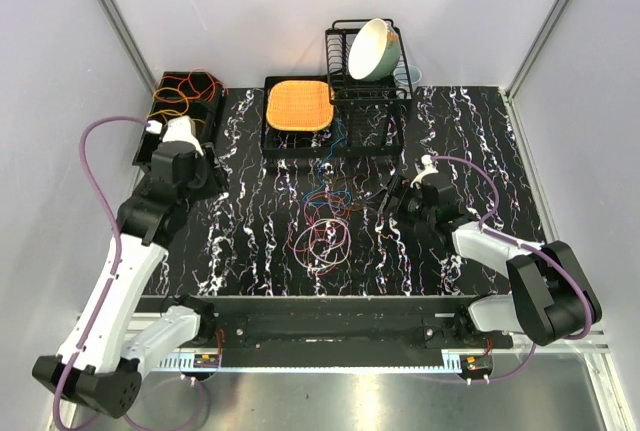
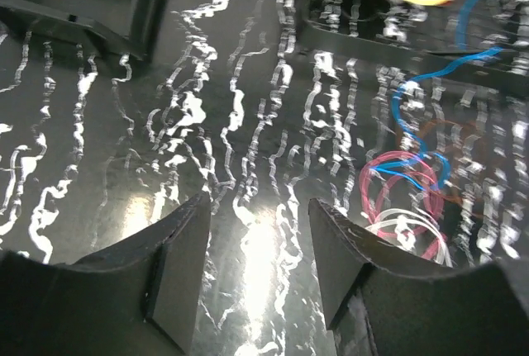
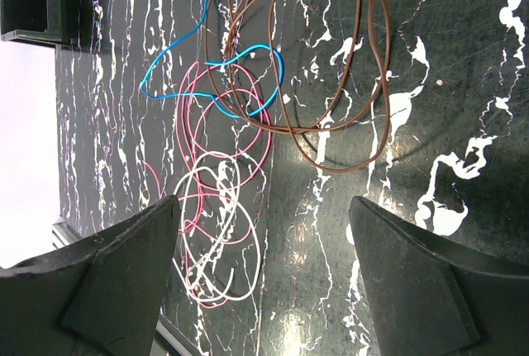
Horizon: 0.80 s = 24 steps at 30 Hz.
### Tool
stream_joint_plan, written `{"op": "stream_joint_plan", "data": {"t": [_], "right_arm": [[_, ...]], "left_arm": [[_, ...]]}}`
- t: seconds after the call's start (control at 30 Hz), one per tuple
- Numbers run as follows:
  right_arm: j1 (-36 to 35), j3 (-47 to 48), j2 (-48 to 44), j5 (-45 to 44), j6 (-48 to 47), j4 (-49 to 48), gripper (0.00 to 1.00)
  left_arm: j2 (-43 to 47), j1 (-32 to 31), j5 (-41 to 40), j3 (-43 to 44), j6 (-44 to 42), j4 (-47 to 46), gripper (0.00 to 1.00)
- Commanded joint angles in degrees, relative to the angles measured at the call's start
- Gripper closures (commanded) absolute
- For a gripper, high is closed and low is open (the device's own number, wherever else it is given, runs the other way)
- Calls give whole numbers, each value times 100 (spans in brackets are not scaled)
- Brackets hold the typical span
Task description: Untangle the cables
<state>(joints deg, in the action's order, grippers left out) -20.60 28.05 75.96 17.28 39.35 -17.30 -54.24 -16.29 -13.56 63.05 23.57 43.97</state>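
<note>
At the bottom of the right wrist view, the right tool (image 3: 263,203) is spread wide and pinches nothing. It hangs above the cables (image 3: 248,125), which lie heaped mid-table. A brown loop (image 3: 360,42) at the upper middle crosses a blue strand (image 3: 240,52) and pink coils (image 3: 183,116), with white coils (image 3: 252,244) lowest. The left tool (image 2: 258,203) has its fingers apart over bare table (image 2: 248,83), with the heap at the right edge of its frame. The wires overlap closely, so a pinch may catch two at once. Pulling would then drag the whole heap or tighten the crossings. Thin wire lying flat may also slip free.
</note>
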Motion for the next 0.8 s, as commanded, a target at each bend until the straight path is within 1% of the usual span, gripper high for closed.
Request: {"op": "stream_joint_plan", "data": {"t": [0.0,0.03,0.07,0.13,0.17,0.23,0.27,0.3,0.43,0.47,0.5,0.53,0.63,0.7,0.77], "right_arm": [[38,-10,-143,30,29,-195,11],[39,-10,-161,30,29,-195,11],[47,-19,-161,21,37,-195,11],[39,-2,-152,13,37,-186,11],[39,7,-135,21,37,-186,11],[38,25,-117,12,37,-169,11],[39,25,-117,21,37,-168,11],[39,25,-117,13,37,-168,11],[39,25,-126,4,37,-168,11],[39,25,-108,12,37,-168,11],[39,33,-108,21,29,-168,11],[39,51,-91,30,37,-177,11],[39,77,-38,56,37,-160,11],[39,86,-20,56,20,-151,11],[39,86,6,65,20,-151,11]], "left_arm": [[71,-40,1079,-511,103,-80,46],[36,-75,1319,-878,208,-220,46],[27,-154,1521,-1056,296,-561,46],[-8,-452,1804,-1564,594,-967,46],[-51,-567,1883,-1707,674,-1447,46],[-192,-866,2024,-1970,858,-1846,46],[-436,-971,2033,-2015,886,-2222,47],[-578,-1129,2103,-2059,886,-2408,47],[-1483,-1376,1963,-1911,860,-3146,48],[-1815,-1420,1884,-1849,816,-3244,48],[-1966,-1446,1849,-1709,720,-3350,48],[-2133,-1447,1848,-1621,667,-3507,46],[-2985,-1447,1884,-1121,385,-3518,43],[-3503,-1447,1883,-770,219,-3518,43],[-3768,-1447,1814,-558,113,-3518,42]]}}
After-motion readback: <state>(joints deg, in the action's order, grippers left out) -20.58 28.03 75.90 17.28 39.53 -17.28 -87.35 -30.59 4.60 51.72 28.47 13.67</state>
